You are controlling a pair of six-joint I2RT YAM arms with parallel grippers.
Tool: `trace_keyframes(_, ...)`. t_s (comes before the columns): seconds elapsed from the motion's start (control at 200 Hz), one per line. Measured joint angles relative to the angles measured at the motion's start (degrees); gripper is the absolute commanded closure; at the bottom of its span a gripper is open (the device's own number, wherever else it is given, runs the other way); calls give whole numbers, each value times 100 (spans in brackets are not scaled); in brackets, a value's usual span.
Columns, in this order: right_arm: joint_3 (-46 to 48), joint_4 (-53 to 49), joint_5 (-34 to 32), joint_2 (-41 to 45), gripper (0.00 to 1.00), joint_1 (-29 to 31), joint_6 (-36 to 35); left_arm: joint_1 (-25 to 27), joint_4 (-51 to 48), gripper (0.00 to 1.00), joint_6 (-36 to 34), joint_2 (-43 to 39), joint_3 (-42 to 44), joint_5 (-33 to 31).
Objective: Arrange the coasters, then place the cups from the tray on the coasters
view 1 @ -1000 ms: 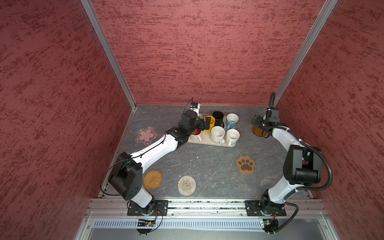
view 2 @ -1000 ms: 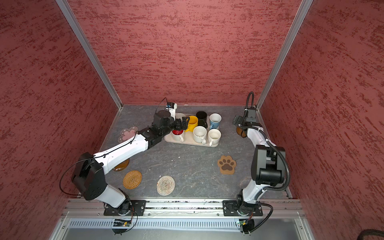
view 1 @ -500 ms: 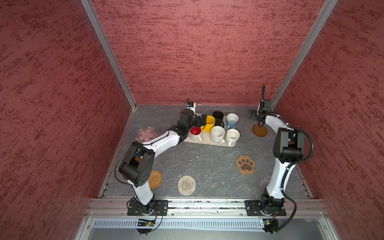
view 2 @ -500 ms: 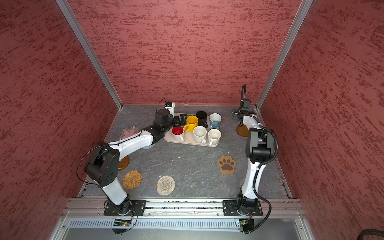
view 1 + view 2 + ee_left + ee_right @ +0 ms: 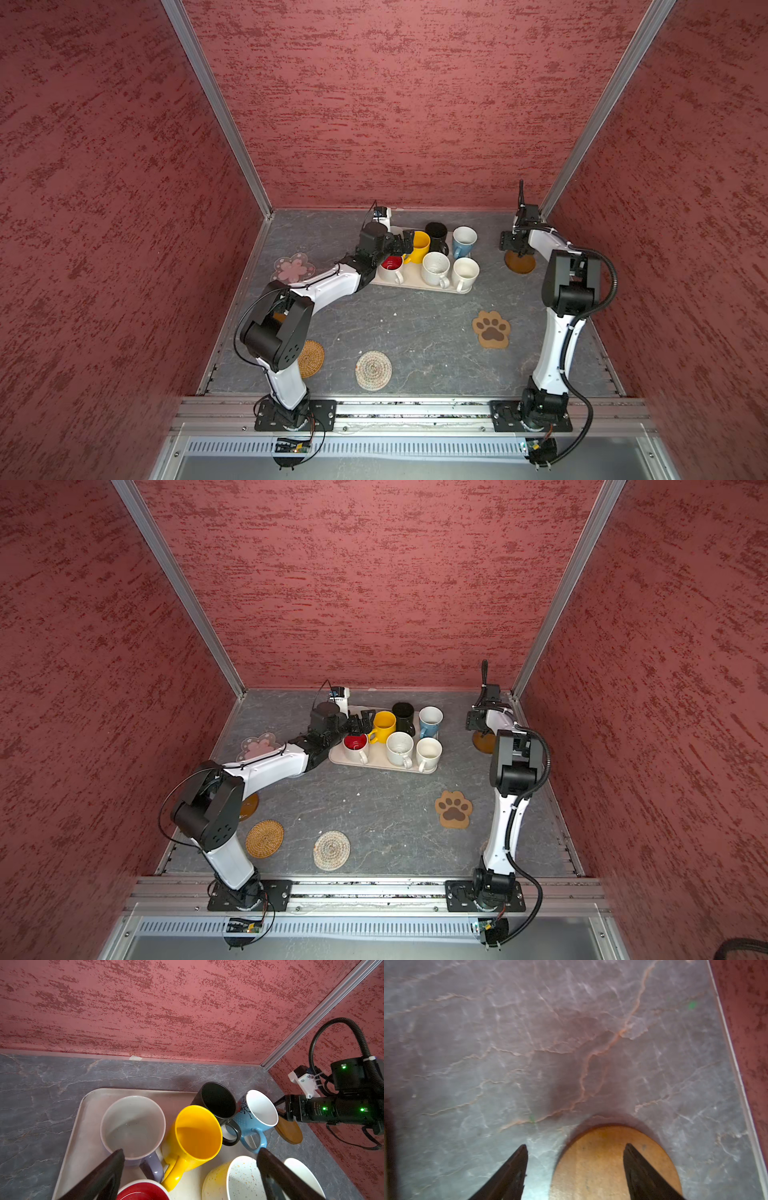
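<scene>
The left gripper (image 5: 190, 1151) is hanging with jaws spread wide before the glossy yellow ceramic mug (image 5: 197, 1134); the mug is standing on the pale beige rectangular tray (image 5: 87, 1126).

Desk (image 5: 415, 332): grey, pale-veined marble. Tray (image 5: 415, 284): beige-pink. Yellow mug (image 5: 419, 245); black mug (image 5: 436, 235); blue mug (image 5: 463, 244), white inside, branch motif; white mug (image 5: 392, 268), red inside; cream mug (image 5: 435, 268), speckled. Paw coaster (image 5: 491, 329): tan, dark-brown pads. Flower coaster (image 5: 291, 268): translucent pink. Wooden disc (image 5: 519, 262): amber.

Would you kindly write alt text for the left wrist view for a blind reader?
The open left end effector hovers over the crowded tray, its fingers framing the yellow mug, with the black mug and light blue mug behind. Beyond the tray, the right end effector reaches over a brown wooden coaster.
</scene>
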State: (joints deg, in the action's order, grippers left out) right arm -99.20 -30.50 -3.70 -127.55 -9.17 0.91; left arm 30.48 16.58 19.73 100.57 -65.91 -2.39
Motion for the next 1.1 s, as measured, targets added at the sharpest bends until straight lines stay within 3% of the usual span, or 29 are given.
trace_keyframes(0.466, 57, -225, -90, -52, 19, -96, -9, 0, 114, 0, 144, 2, 136, 107)
trace_keyframes(1.097, 1552, -39, -459, 866, 16, -96, 85, -28, 278, 0, 260, -13, 376, 170)
